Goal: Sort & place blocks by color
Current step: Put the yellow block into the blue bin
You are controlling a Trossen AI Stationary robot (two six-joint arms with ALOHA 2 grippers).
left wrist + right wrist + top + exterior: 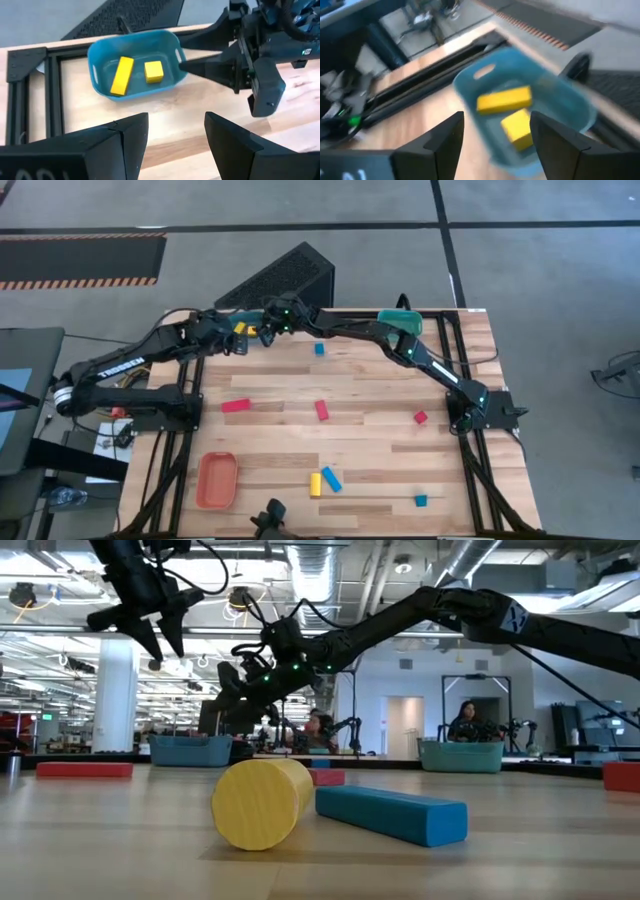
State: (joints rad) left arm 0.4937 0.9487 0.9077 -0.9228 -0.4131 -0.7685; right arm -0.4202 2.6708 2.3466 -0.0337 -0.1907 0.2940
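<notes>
A teal tray (100,55) stands at the table's far left and holds a yellow bar (122,75) and a yellow cube (153,71), both lying on its floor. My right gripper (497,122) reaches across from the right and hangs open just above the tray, by the cube (517,127), touching nothing. My left gripper (175,125) hovers open on the tray's near left side, empty. Loose on the table are red blocks (236,406) (322,410) (420,417), blue blocks (319,349) (331,478) (421,500) and a yellow piece (315,483).
A second teal tray (400,322) stands at the far right and an orange tray (216,478) at the near left. A dark slanted box (285,278) sits beyond the far edge. The two arms are close together over the far left corner.
</notes>
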